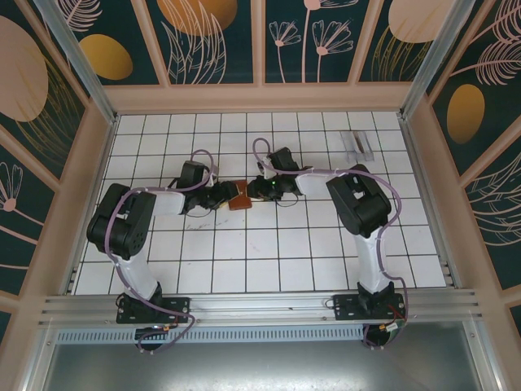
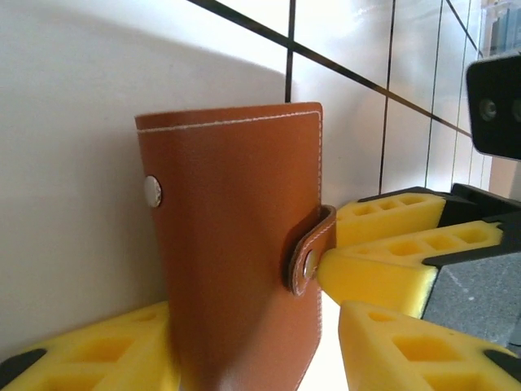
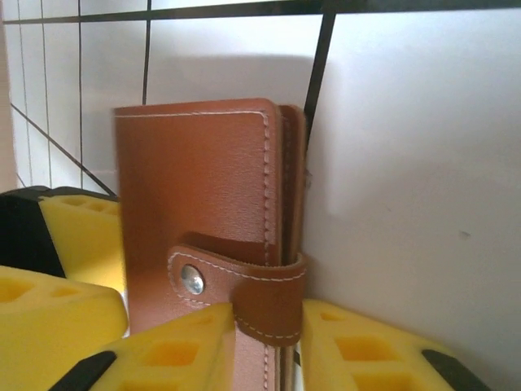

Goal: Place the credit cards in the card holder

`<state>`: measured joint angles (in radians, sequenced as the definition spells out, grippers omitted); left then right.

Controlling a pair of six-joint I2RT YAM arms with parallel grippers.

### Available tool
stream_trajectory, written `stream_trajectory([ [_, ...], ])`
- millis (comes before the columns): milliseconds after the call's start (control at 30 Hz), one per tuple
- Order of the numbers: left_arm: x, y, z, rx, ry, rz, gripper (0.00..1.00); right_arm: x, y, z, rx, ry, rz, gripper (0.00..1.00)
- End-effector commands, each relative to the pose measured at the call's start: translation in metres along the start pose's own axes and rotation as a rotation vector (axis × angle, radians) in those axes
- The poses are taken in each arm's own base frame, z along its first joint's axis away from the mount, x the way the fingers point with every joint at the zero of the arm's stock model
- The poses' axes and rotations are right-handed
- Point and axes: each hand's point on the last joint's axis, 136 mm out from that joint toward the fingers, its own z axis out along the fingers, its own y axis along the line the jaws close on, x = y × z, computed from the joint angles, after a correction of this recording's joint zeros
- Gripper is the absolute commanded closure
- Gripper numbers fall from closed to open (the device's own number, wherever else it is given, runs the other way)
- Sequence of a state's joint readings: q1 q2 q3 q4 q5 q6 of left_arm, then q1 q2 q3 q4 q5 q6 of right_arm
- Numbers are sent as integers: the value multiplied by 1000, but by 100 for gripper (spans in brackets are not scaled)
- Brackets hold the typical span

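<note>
Right gripper [image 3: 269, 354]: pads closed on the strap [image 3: 244, 281] of the card holder [image 2: 232, 228], I judge to pull it open.
Left gripper [image 2: 252, 362]: pads on each side of the holder's body, to steady it; a gap shows, so a firm clamp I cannot tell.
Card holder: shut, mid-table [image 1: 244, 261], between the grippers.
Credit cards [image 1: 358, 145]: far right, close together.

1. A robot test cell, the kind found in a lab.
2. A left arm [image 1: 122, 232] and a right arm [image 1: 362, 204] are bolted to a metal rail [image 1: 260, 303].
3. A white gridded table [image 1: 260, 252] is boxed in by metal posts [image 1: 76, 61] and printed wall panels [image 1: 203, 37].
</note>
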<state>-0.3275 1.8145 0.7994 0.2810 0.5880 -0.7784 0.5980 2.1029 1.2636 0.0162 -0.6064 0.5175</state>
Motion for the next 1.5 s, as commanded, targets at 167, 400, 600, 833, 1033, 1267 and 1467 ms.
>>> stream_trajectory([
  [167,4,-30,-9,76,-22,92,61,11,15,14,-87,52,-1,81],
  [400,0,-19,-13,0,-53,91,81,4,15,0,-53,-26,-25,74],
  [600,0,-31,-23,47,-81,96,83,-2,21,-25,-15,-136,-99,68],
  [833,4,-40,-25,80,-63,104,90,1,46,-33,-64,-194,-202,63],
  [1033,5,-29,-17,40,-33,100,81,-8,56,-37,-66,-244,-226,62],
  [1267,9,-24,-5,69,0,72,79,-6,43,-15,-31,-199,-216,57],
  [1467,9,-22,-5,60,-1,80,65,-5,29,-2,2,-187,-198,58],
])
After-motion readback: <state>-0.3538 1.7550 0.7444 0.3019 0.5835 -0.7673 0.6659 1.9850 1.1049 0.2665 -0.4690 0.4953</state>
